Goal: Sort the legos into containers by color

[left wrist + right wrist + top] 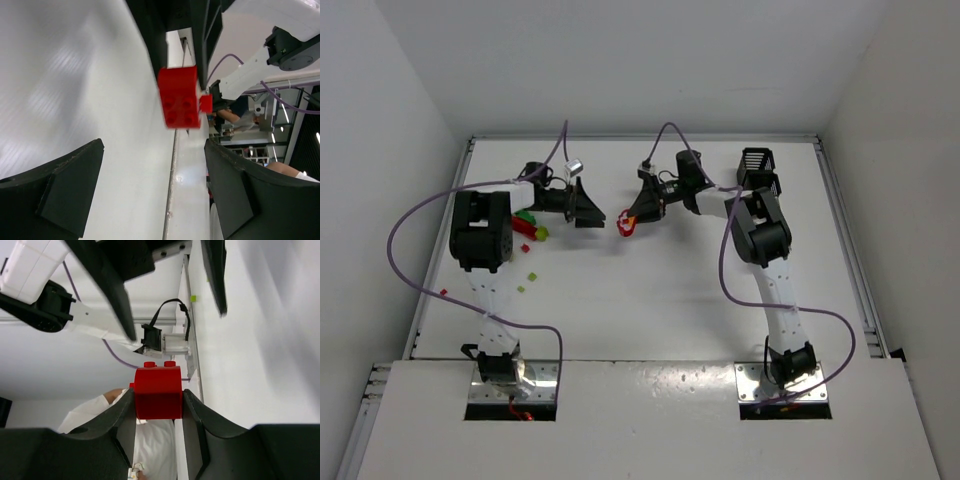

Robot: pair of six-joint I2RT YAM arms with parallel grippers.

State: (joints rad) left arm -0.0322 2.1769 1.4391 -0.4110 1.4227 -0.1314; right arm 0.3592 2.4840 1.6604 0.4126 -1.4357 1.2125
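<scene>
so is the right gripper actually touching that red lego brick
Touching. The right wrist view shows the red lego brick pinched in the right gripper, with both fingers pressed flat against its sides and no gap visible.

We see the left arm [482, 235] and the right arm [760, 235] built alike: slim white links between chunky black joint housings. A purple cable [410, 215] trails in loose loops along each one. Each base sits on a shiny metal plate [535, 375]. The left hand [588, 210] and right hand [630, 220] have broad matte black fingers [65, 190] with curved inner faces.
</scene>
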